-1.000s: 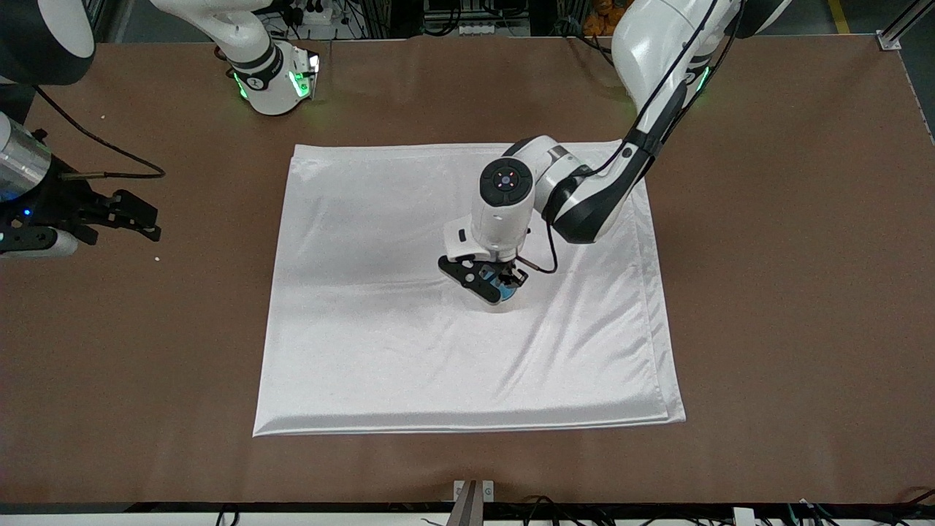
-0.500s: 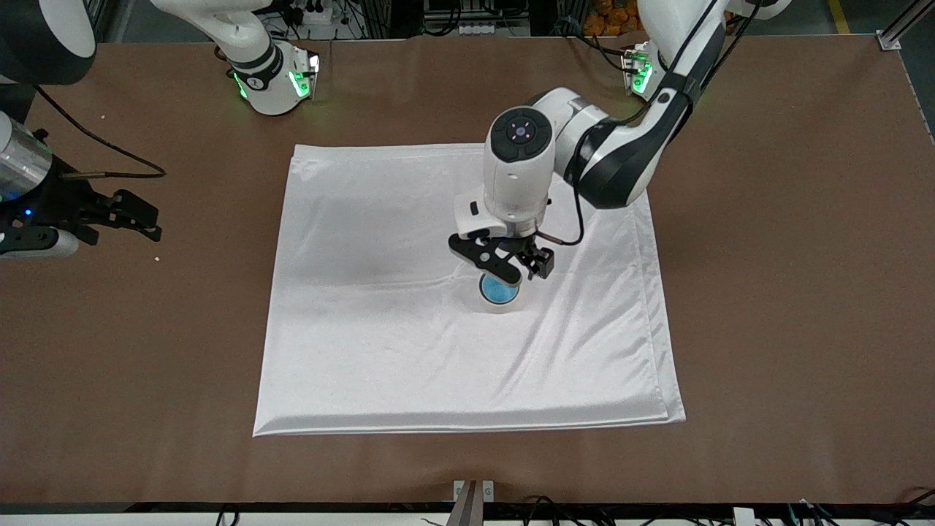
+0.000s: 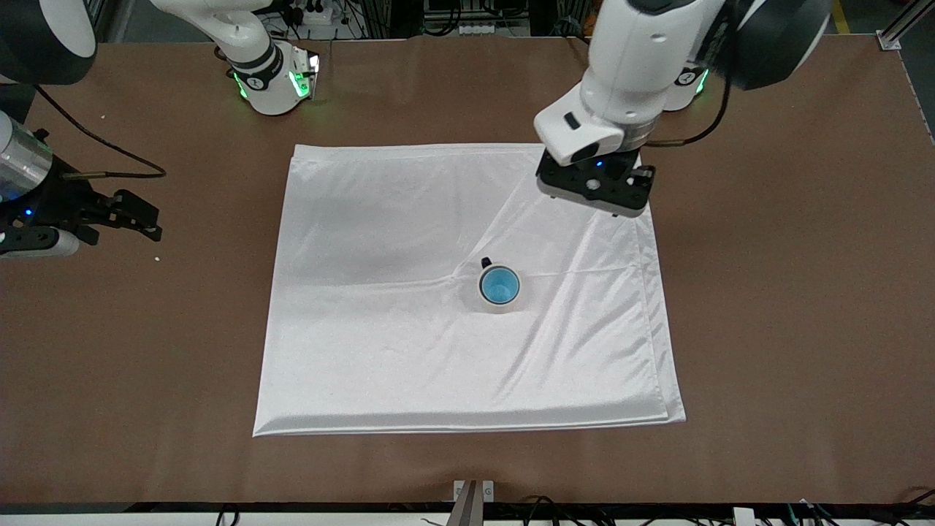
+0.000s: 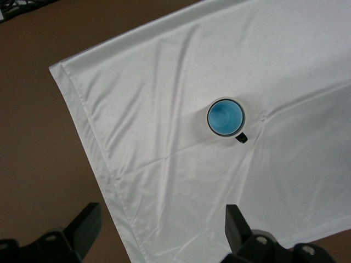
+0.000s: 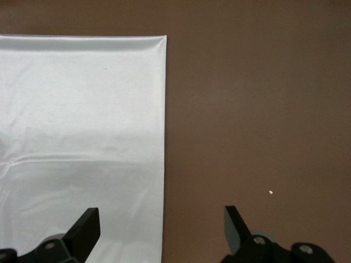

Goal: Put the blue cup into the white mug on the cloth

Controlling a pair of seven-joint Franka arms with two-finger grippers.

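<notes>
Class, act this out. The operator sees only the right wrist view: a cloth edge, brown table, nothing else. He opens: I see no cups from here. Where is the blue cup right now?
Observer: The blue cup sits upright inside the white mug.
Operator: And where does the mug stand?
Observer: On the cloth, near its middle, handle toward the robots' bases.
Operator: My right gripper waits open over bare table. Is the left gripper on the cup?
Observer: No. The left gripper hangs open and empty, raised over the cloth's corner at the left arm's end.
</notes>
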